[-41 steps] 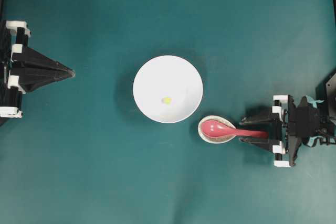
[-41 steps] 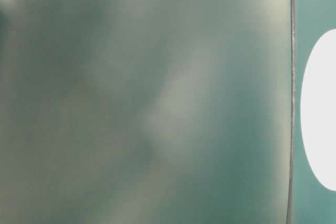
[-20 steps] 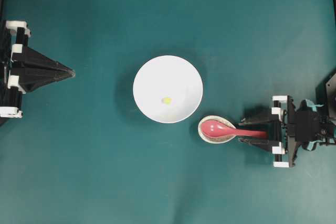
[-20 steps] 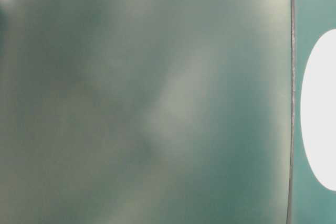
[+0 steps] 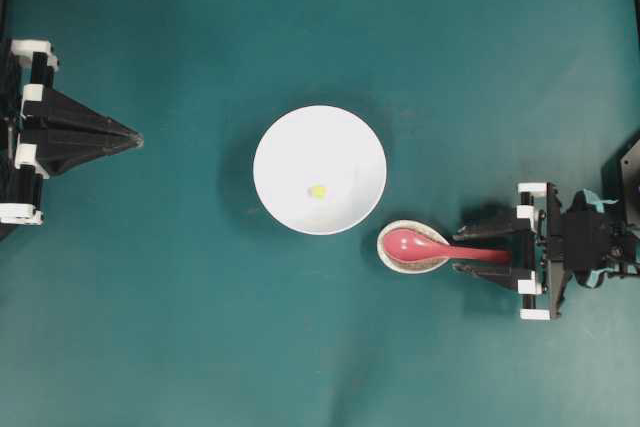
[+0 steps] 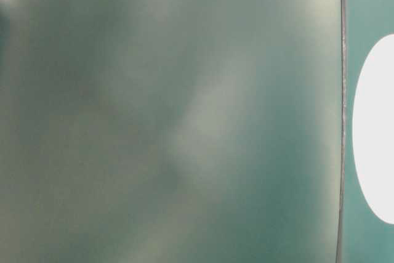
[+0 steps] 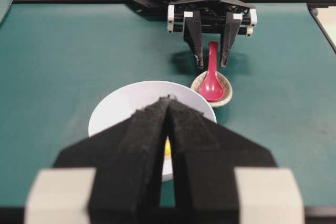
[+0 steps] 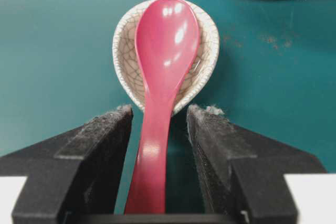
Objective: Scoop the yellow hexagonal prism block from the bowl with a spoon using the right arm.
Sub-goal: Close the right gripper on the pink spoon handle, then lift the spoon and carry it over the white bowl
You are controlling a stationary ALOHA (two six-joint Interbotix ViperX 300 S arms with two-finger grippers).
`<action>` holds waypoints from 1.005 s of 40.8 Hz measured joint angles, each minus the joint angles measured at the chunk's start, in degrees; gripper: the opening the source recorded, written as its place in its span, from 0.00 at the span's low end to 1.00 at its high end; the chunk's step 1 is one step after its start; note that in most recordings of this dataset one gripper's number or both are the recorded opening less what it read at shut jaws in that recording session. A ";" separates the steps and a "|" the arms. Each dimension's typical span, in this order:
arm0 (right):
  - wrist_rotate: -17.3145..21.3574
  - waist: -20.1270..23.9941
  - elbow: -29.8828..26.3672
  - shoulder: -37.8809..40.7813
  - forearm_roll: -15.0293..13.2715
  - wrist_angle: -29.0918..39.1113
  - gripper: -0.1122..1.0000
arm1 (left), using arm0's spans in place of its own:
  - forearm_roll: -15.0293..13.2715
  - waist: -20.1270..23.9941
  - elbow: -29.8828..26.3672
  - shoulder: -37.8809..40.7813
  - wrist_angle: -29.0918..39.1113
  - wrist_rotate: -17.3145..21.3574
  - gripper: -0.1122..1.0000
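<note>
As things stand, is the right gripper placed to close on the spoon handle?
Probably yes. The right gripper is open with a finger on each side of the spoon handle, and nothing else sits between them; the scoop lies in the spoon rest.

A: What is recorded at centre?
B: A block (image 5: 318, 190) is seen inside the bowl (image 5: 290, 142).
A: And the spoon (image 5: 420, 244)?
B: Its scoop is laid in a rest (image 5: 392, 260); its handle is flanked by the right gripper (image 5: 482, 248), jaws apart. The left gripper (image 5: 128, 136) is pressed together.

bright even light; table-level view mostly blurred, glare on the spoon (image 8: 163, 66).
</note>
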 measured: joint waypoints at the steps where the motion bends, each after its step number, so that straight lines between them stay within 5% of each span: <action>1: 0.00 -0.09 0.00 0.00 0.00 -0.09 0.57 | 0.00 -0.09 0.00 0.00 0.09 0.00 0.09; 8: 0.00 -0.09 -0.26 0.00 0.00 -0.09 0.51 | 0.00 0.00 0.00 0.00 0.00 0.00 0.09; 14: 0.00 -0.09 -0.35 0.00 -0.35 0.00 0.31 | 0.00 -0.09 0.00 -0.09 0.09 0.00 0.09; 26: -1.49 -0.09 0.00 -5.19 -1.23 0.18 0.30 | 0.00 0.00 0.00 -0.09 0.00 0.00 0.09; 41: -14.06 -3.34 -0.26 -24.35 -1.23 12.22 0.30 | 0.00 0.00 0.00 -0.35 0.00 0.00 0.09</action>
